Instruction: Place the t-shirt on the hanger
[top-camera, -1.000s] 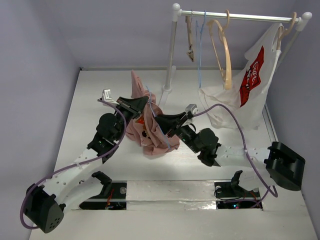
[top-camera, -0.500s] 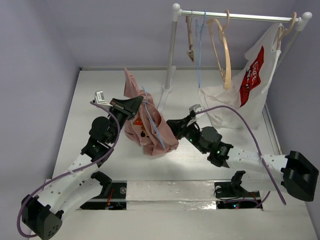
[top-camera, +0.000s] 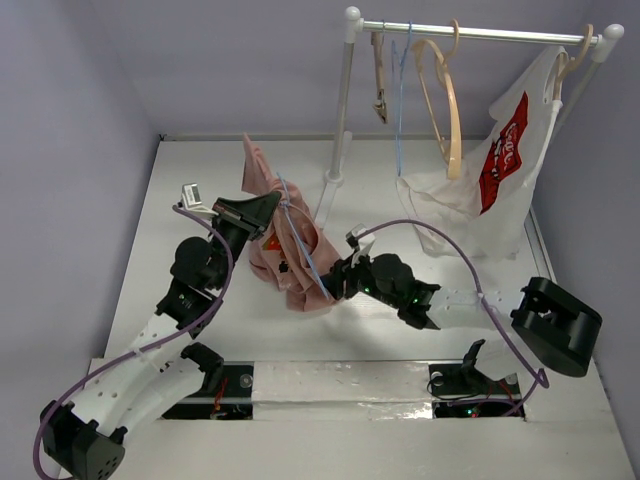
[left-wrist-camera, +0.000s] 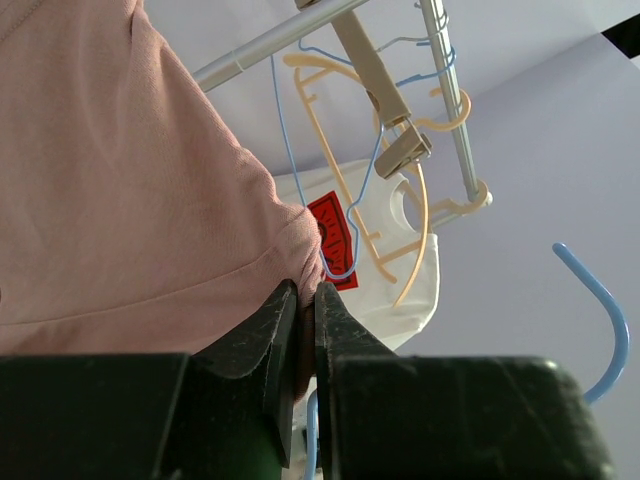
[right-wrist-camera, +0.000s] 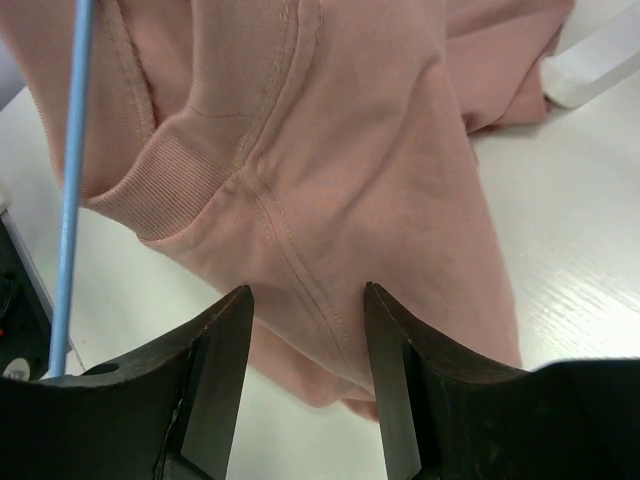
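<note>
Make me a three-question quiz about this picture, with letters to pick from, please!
1. Where is the white shirt?
A. Flat on the table.
B. Hanging on the rack.
C. In the left pincer.

2. What colour is the wire hanger by the t-shirt?
A. Green.
B. Black.
C. Light blue.

3. How is the right pincer?
A. Open.
B. Shut on the hanger.
C. Out of view.

Answers:
1. B, it dangles from the rack's right end.
2. C, a thin blue wire runs beside the pink cloth.
3. A, its wrist view shows the fingers apart around the cloth.
</note>
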